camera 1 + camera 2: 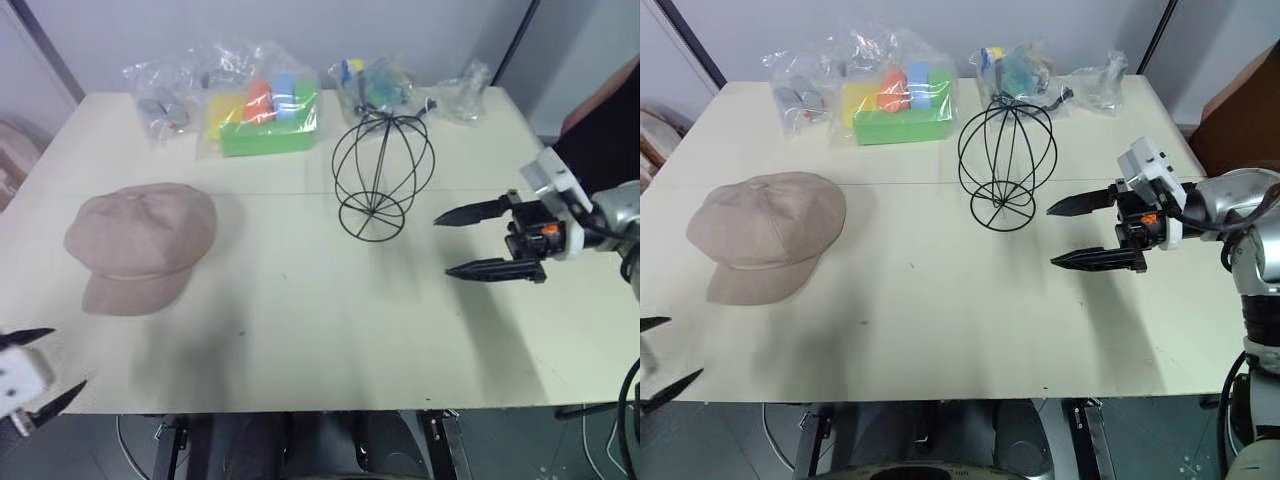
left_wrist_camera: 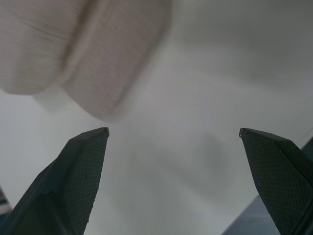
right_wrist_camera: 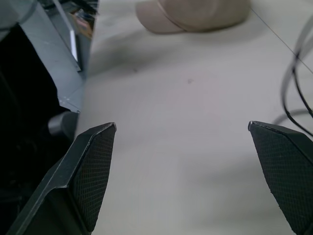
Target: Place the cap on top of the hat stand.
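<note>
The beige cap (image 1: 140, 245) lies flat on the left part of the cream table (image 1: 320, 330), brim toward the front edge. The black wire hat stand (image 1: 381, 175) stands upright at the table's middle back, bare. My left gripper (image 1: 38, 365) hangs open at the front left corner, short of the cap; its wrist view catches the cap's brim (image 2: 93, 54) ahead of the fingers. My right gripper (image 1: 455, 243) is open over the table, just right of the stand, fingers pointing left with nothing between them. The cap (image 3: 195, 14) also appears far off in the right wrist view.
Along the back edge lie clear plastic bags: one with a green tray of coloured blocks (image 1: 265, 115), one with grey items (image 1: 160, 105), one with small toys (image 1: 375, 85), and an empty-looking one (image 1: 465, 95). A dark frame sits under the front edge.
</note>
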`<action>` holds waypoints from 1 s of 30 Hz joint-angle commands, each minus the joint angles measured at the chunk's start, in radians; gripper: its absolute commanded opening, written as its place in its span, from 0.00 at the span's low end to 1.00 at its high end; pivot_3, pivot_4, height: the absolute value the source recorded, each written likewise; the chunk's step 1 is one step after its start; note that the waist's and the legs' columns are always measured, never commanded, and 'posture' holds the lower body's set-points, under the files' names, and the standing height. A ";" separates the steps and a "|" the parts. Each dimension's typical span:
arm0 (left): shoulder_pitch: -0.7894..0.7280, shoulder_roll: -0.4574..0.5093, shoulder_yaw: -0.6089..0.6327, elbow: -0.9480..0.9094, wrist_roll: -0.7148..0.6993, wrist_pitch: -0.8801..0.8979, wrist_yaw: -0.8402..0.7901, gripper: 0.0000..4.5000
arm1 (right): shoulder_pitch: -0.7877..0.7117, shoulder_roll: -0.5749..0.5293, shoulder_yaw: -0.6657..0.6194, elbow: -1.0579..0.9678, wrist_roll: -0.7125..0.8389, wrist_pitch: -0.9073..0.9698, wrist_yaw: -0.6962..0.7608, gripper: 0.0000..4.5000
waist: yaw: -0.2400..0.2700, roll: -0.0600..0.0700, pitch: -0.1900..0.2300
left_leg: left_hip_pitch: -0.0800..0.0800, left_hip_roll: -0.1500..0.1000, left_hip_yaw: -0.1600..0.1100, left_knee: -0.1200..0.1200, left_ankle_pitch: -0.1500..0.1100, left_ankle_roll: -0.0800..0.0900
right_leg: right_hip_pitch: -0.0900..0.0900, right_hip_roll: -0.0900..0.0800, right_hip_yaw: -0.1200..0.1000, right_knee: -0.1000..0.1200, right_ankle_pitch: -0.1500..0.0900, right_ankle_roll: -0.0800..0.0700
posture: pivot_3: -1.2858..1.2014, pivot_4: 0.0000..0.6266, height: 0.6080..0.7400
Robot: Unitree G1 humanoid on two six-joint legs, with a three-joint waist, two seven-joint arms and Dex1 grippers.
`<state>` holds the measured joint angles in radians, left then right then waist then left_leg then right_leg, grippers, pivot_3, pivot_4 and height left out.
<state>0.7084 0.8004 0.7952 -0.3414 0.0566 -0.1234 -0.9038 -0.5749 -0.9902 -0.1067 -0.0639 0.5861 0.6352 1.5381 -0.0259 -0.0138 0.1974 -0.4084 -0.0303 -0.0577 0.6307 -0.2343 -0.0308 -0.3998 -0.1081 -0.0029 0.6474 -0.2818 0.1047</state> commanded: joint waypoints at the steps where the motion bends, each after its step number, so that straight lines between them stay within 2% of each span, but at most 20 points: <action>1: -0.160 -0.003 -0.138 0.138 0.264 -0.133 0.298 1.00 | 0.007 -0.009 -0.068 -0.089 0.074 0.047 -0.053 0.99 | 0.018 0.000 0.000 | 0.000 0.000 0.000 0.001 0.000 0.000 | 0.000 0.000 0.000 0.000 0.000 0.000 | 0.52 0.24 1.00; 6: -0.343 -0.020 -0.329 0.319 0.498 -0.265 0.616 1.00 | 0.041 -0.020 -0.099 -0.138 0.120 0.085 -0.094 0.99 | 0.026 -0.004 -0.003 | 0.000 0.000 -0.001 0.001 0.000 0.001 | 0.001 0.000 0.000 -0.001 0.003 0.003 | 0.52 0.24 1.00; 9: -0.407 -0.005 -0.426 0.419 0.573 -0.297 0.715 1.00 | 0.049 -0.026 -0.109 -0.156 0.136 0.096 -0.116 0.99 | 0.030 -0.003 -0.003 | 0.000 0.001 0.000 0.001 -0.001 0.001 | 0.000 0.000 0.000 0.000 0.004 0.006 | 0.52 0.24 1.00; 11: -0.464 0.011 -0.487 0.494 0.613 -0.313 0.773 1.00 | 0.037 -0.028 -0.113 -0.166 0.151 0.111 -0.138 0.99 | 0.033 0.003 -0.006 | 0.000 0.001 0.000 0.000 -0.001 0.001 | 0.000 0.000 0.000 0.001 0.005 0.007 | 0.52 0.24 1.00; 15: -0.572 0.033 -0.564 0.602 0.631 -0.340 0.862 1.00 | 0.026 -0.028 -0.120 -0.178 0.177 0.131 -0.174 0.99 | 0.043 0.009 -0.010 | 0.001 0.001 -0.001 0.001 0.000 0.001 | 0.002 0.001 -0.001 0.002 0.005 0.007 | 0.52 0.24 1.00; 17: -0.606 0.042 -0.593 0.637 0.618 -0.369 0.881 0.88 | 0.039 -0.033 -0.127 -0.188 0.182 0.128 -0.182 1.00 | 0.042 0.010 -0.010 | 0.001 0.001 -0.001 0.001 0.000 0.001 | 0.003 0.002 -0.002 0.002 0.005 0.006 | 0.52 0.24 1.00; 18: -0.614 0.048 -0.605 0.649 0.615 -0.378 0.889 0.79 | 0.044 -0.036 -0.130 -0.193 0.185 0.127 -0.186 1.00 | 0.040 0.010 -0.010 | 0.001 0.001 -0.001 0.001 0.000 0.001 | 0.003 0.002 -0.002 0.002 0.005 0.006 | 0.52 0.24 1.00; 23: -0.662 0.045 -0.620 0.654 0.538 -0.381 0.883 0.19 | 0.058 -0.047 -0.162 -0.187 0.201 0.141 -0.220 1.00 | 0.040 0.010 -0.010 | 0.001 0.002 -0.001 0.001 0.000 0.001 | 0.001 0.002 -0.001 0.002 0.006 0.009 | 0.52 0.24 1.00; 25: -0.689 0.035 -0.613 0.640 0.489 -0.366 0.868 0.02 | 0.050 -0.049 -0.177 -0.174 0.212 0.165 -0.248 1.00 | 0.041 0.010 -0.011 | 0.001 0.002 -0.001 0.001 0.000 0.001 | 0.002 0.002 -0.001 0.002 0.007 0.009 | 0.52 0.24 1.00; 30: -0.822 -0.005 -0.567 0.516 0.297 -0.262 0.775 0.02 | 0.067 -0.067 -0.253 -0.166 0.187 0.144 -0.313 1.00 | 0.041 0.008 -0.009 | 0.000 0.002 -0.001 0.002 0.000 0.001 | 0.001 0.002 -0.001 0.001 0.007 0.008 | 0.52 0.24 1.00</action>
<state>-0.0621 0.7921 0.1804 0.2619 0.4415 -0.4163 -0.1066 -0.5041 -1.0349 -0.3016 -0.2200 0.7769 0.8013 1.2456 0.0155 -0.0060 0.1882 -0.4090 -0.0286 -0.0586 0.6328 -0.2344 -0.0304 -0.3988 -0.1058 -0.0046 0.6487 -0.2747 0.1131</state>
